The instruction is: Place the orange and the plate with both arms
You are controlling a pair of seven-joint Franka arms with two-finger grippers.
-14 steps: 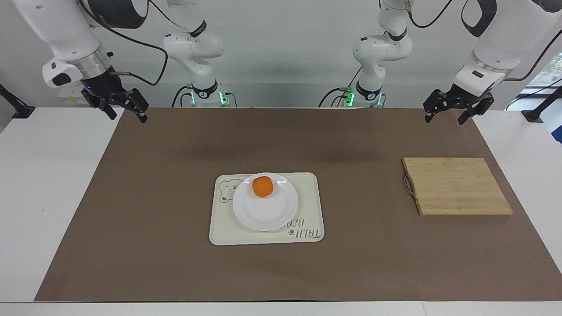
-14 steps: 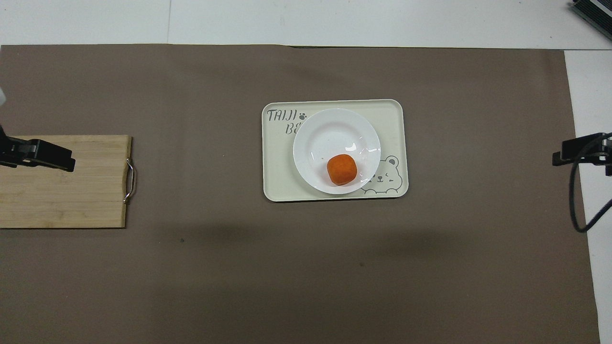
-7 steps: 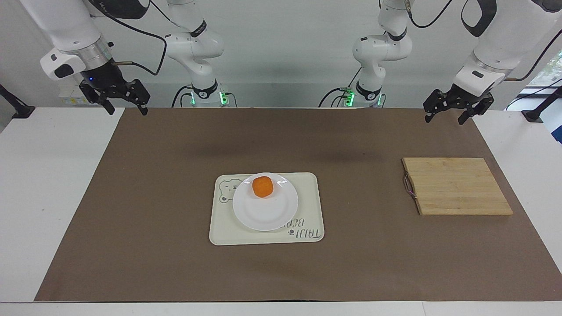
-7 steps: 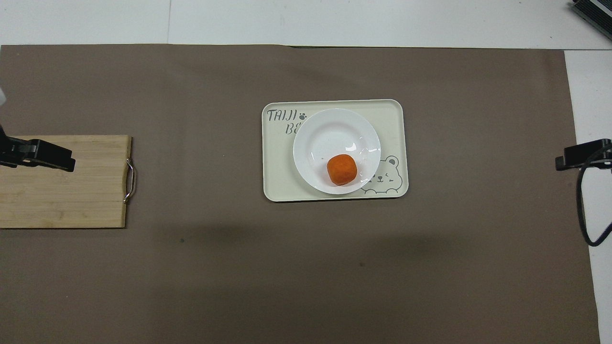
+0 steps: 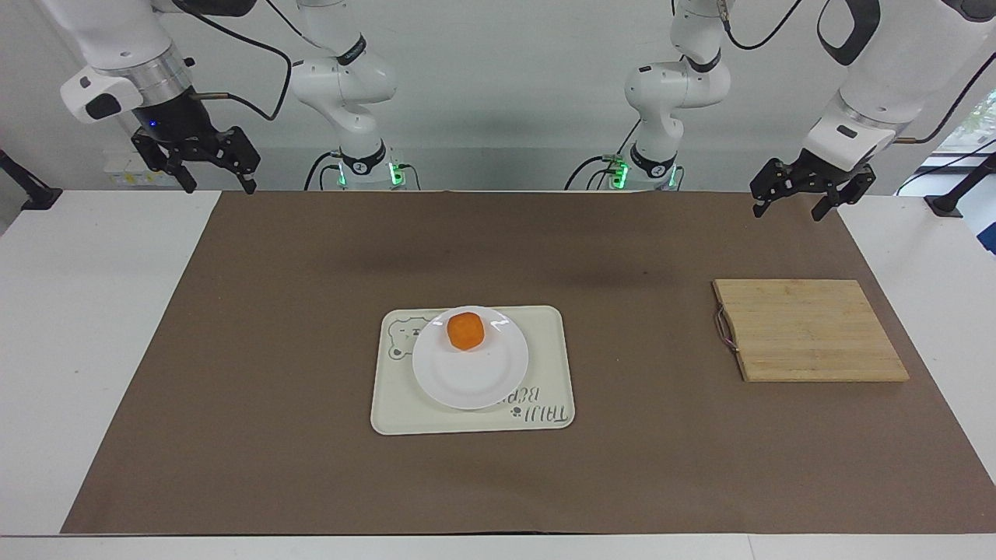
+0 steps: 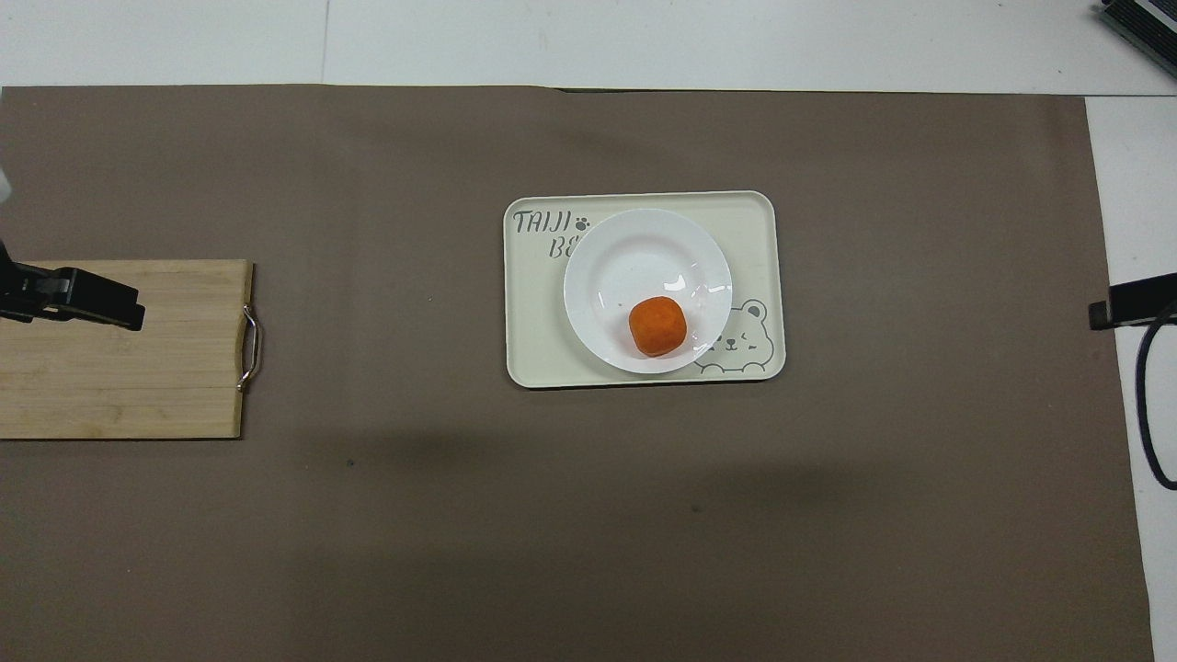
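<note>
I'm seeing the worktop (image 5: 93, 327) carrying a brown mat (image 5: 311, 467), and the job is looking done from here: the cream tray (image 5: 545, 365) is sitting mid-mat, the plate (image 5: 467, 381) is resting on it, and the orange (image 5: 465, 330) is lying in the plate at its 12 o'clock edge in the facing view, the side nearer the robots. Nothing is being held. I'm judging this as the retreat step, so the next move is asking for little more than parking both arms.

The wooden cutting board (image 5: 809, 330) is lying at 3 o'clock of the tray in the facing view, toward the left arm's end, well apart, bare on top. It isn't blocking anything; no clutter is sitting between the arms and the tray.

The left gripper (image 5: 795, 202) is hanging with fingers spread wide and empty, over the mat's edge up at 1 o'clock of the board. The right gripper (image 5: 204, 173) is also gaping wide and empty, raised over the mat's corner at 10 o'clock of the tray, well apart from it.
</note>
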